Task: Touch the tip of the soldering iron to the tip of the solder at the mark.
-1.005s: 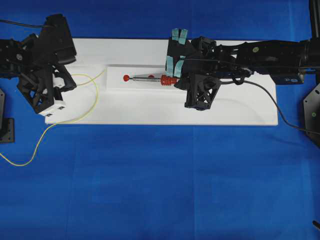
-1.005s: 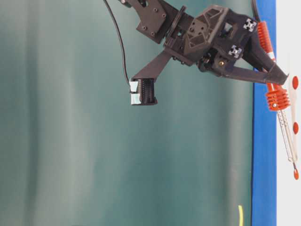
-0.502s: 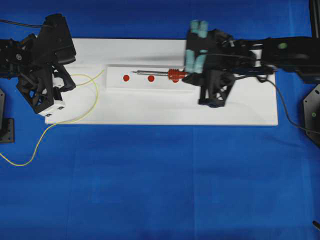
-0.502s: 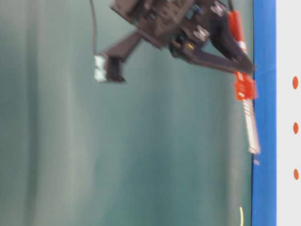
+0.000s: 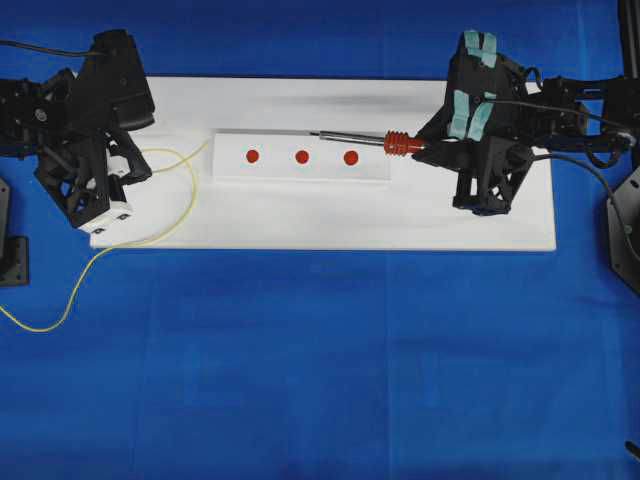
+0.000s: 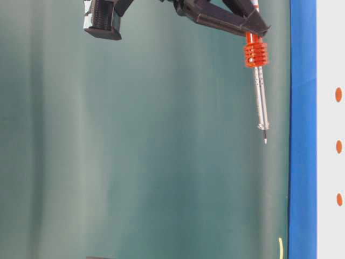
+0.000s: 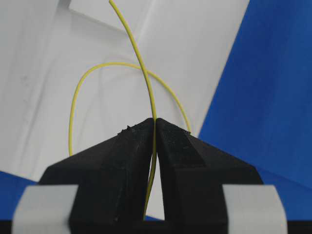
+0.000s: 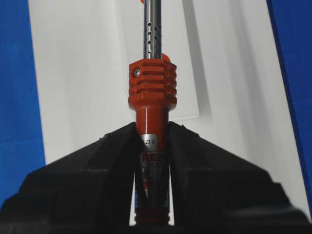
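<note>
With the right claw (image 5: 438,150) clamped on the soldering iron (image 5: 400,144) and the left claw (image 7: 155,122) pinching the solder (image 7: 146,80), both tips probably needed bringing together at a red mark (image 5: 302,157) between them.

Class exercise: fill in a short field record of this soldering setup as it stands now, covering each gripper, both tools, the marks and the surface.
left gripper: shut on the solder
solder: yellow wire, looping over the white board
right gripper: shut on the soldering iron
soldering iron: held off the board, tip pointing toward the left arm
marks: three red dots on a raised white block
white board: on blue cloth
contact of tips: none
</note>
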